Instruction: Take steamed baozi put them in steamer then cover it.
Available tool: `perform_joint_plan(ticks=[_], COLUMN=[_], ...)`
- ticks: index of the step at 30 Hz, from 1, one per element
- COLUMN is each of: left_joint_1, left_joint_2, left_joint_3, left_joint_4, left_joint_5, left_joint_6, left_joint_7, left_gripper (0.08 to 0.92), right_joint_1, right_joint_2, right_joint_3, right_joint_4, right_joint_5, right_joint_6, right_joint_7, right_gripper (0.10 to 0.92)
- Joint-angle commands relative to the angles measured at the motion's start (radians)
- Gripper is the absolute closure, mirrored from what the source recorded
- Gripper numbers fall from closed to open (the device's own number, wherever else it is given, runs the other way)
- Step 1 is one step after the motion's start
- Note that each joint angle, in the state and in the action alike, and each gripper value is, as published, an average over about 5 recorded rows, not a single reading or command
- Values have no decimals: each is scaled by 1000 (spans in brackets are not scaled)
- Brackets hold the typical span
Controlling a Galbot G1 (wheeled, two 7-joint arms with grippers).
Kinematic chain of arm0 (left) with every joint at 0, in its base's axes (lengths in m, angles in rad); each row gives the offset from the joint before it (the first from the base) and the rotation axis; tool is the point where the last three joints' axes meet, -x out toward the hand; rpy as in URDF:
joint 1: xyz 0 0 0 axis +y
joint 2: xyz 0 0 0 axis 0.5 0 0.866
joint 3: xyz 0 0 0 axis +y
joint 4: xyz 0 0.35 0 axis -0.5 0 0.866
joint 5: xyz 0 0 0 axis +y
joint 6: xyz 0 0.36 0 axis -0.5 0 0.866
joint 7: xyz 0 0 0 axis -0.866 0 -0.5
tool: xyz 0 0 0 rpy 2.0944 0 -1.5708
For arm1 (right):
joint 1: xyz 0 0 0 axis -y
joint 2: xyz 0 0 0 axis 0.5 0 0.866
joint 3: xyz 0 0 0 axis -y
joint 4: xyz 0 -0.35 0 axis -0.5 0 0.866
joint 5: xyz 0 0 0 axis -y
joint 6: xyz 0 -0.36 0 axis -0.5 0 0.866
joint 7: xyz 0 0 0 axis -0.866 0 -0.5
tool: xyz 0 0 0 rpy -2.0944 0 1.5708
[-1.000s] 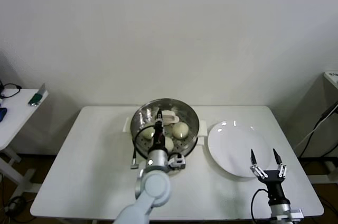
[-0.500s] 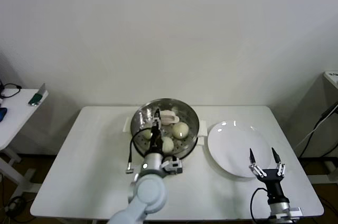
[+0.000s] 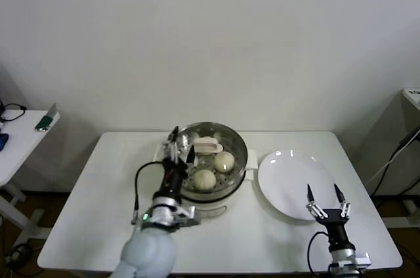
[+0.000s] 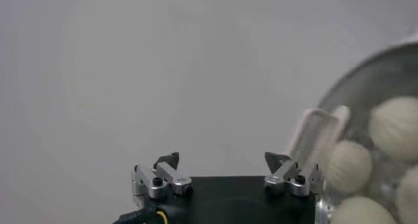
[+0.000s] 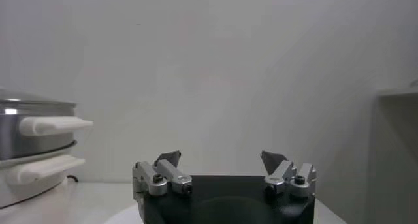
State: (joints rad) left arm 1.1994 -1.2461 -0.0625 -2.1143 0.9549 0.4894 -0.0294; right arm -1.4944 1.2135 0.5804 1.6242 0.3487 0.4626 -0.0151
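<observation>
The steamer (image 3: 209, 163) sits in the middle of the white counter (image 3: 98, 193), near the back. The cover (image 3: 205, 135) is on it, w/ its cream handle (image 3: 206, 144) on top. Through the glass you can see the steamed baozi (image 3: 204, 179) inside; a second one (image 3: 224, 160) sits just beside it. The wrist view shows more buns (image 4: 350, 164) in the pot.

The left gripper (image 3: 182, 145) is up over the steamer's left edge. Its jaws are wide open & hold nothing.

The right gripper (image 3: 324, 200) waits low at the counter's front right, by the white plate (image 3: 289, 183). Its jaws are wide open too, holding nothing.
</observation>
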Motion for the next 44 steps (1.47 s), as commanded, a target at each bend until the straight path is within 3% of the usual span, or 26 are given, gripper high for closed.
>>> perform_joint_plan(ticks=[1, 6, 10, 15, 22, 44], left_joint_1=[272, 411, 485, 479, 442, 455], left_joint_2=[-50, 12, 57, 19, -17, -30], left_joint_3=[-539, -709, -682, -599, -578, -573], left_joint_4=[-69, 49, 162, 284, 347, 317], left_joint_5=[-844, -1198, -1281, -1270, -1255, -1250], left_joint_6=[-437, -613, -761, -876, -891, -881], left_joint_7=[-226, -130, -83, -39, -27, -2], left_gripper=[178, 177, 177, 177, 177, 177], right_joint_1=[6, 1, 5, 14, 16, 14], right_joint_2=[-43, -43, -42, -42, -47, -46], right_joint_3=[-62, -67, -70, -79, -97, -102], right_joint_4=[15, 7, -13, -33, -40, -35], right_joint_5=[-22, -29, -28, -24, -5, 10], right_joint_6=[-22, -18, -3, 24, 17, 14], right_joint_7=[93, 92, 91, 86, 87, 89], right_gripper=[203, 203, 203, 203, 203, 203])
